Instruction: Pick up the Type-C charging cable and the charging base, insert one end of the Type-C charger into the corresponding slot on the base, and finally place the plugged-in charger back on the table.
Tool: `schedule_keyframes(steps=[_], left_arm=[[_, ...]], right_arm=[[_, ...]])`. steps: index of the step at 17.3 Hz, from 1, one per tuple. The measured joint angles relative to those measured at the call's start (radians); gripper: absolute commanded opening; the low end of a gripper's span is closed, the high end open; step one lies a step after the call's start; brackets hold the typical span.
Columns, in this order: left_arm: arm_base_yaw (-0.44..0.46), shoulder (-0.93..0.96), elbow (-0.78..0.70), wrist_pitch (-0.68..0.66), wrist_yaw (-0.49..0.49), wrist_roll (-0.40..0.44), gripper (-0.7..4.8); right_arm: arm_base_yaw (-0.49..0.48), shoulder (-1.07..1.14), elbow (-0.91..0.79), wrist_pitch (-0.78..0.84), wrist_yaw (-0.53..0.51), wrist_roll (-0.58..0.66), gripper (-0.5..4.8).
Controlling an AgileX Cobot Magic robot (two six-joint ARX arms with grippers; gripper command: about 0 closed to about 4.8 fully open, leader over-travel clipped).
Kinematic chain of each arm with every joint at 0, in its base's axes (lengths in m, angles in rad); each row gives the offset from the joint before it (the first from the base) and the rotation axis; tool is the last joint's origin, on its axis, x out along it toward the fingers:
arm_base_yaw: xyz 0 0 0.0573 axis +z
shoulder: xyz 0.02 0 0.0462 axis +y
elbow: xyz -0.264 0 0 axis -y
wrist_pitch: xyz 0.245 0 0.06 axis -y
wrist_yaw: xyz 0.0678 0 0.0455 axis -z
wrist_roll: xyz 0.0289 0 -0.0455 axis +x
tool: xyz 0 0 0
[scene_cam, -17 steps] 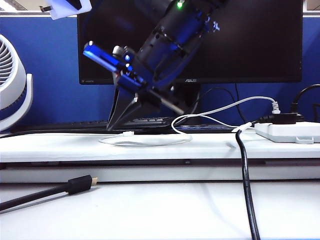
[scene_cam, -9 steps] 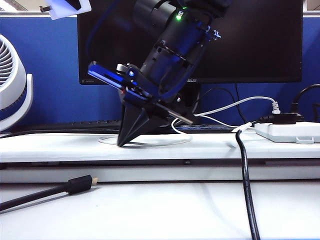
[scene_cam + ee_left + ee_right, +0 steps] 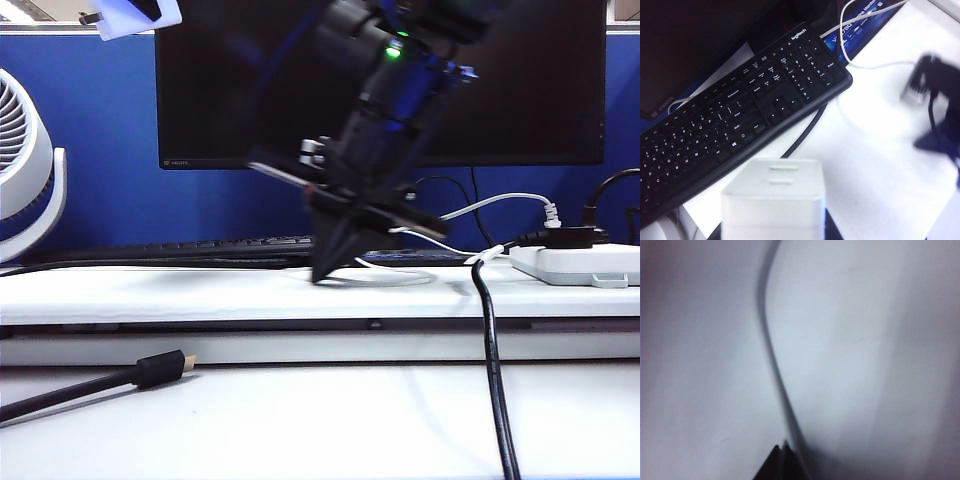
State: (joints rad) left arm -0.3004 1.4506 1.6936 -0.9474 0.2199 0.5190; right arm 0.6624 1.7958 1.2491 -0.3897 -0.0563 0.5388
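The charging base [image 3: 774, 200], a white block, sits between the jaws of my left gripper [image 3: 774, 227]. It is held high above the desk and shows at the upper left edge of the exterior view [image 3: 138, 14]. My right gripper [image 3: 320, 275] is blurred, with its tip down on the raised white ledge of the table [image 3: 150, 295]. In the right wrist view its fingertips [image 3: 782, 449] are shut to a point, and the Type-C charging cable [image 3: 769, 340] runs off from them. The cable's white loop [image 3: 395, 280] lies just right of that tip and passes the keyboard's corner [image 3: 844, 30].
A black keyboard [image 3: 740, 110] and monitor [image 3: 500, 90] stand behind the ledge. A white power strip [image 3: 575, 262] sits at the right, with a thick black cord [image 3: 492, 370] hanging off it. A black gold-tipped cable [image 3: 150, 370] lies front left, and a fan [image 3: 20, 160] is at far left.
My right gripper came down onto the cable's plug end on the ledge, then swept right, dragging the white loop with it. The left arm with the base stayed still.
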Motion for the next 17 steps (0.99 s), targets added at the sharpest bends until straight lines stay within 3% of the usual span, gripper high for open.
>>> schedule_keyframes(steps=[4,11,13,14,17], left_arm=[[0.000,0.000,0.000,-0.006,0.000,0.000,-0.06],[0.000,0.000,0.000,-0.016,0.000,0.000,-0.06],[0.000,0.000,0.000,-0.016,0.000,0.000,-0.06],[0.000,0.000,0.000,-0.016,0.000,0.000,-0.06],[0.000,0.000,0.000,-0.016,0.000,0.000,-0.06]], right_arm=[[-0.021,-0.032,-0.015,-0.007,0.028,-0.073,-0.05],[-0.032,-0.040,-0.010,0.275,0.165,-0.100,0.05],[-0.040,-0.017,-0.010,0.307,0.167,-0.082,1.23],[-0.041,0.001,-0.007,0.317,0.162,-0.026,1.53],[-0.037,0.034,0.008,0.309,0.063,0.148,1.52]])
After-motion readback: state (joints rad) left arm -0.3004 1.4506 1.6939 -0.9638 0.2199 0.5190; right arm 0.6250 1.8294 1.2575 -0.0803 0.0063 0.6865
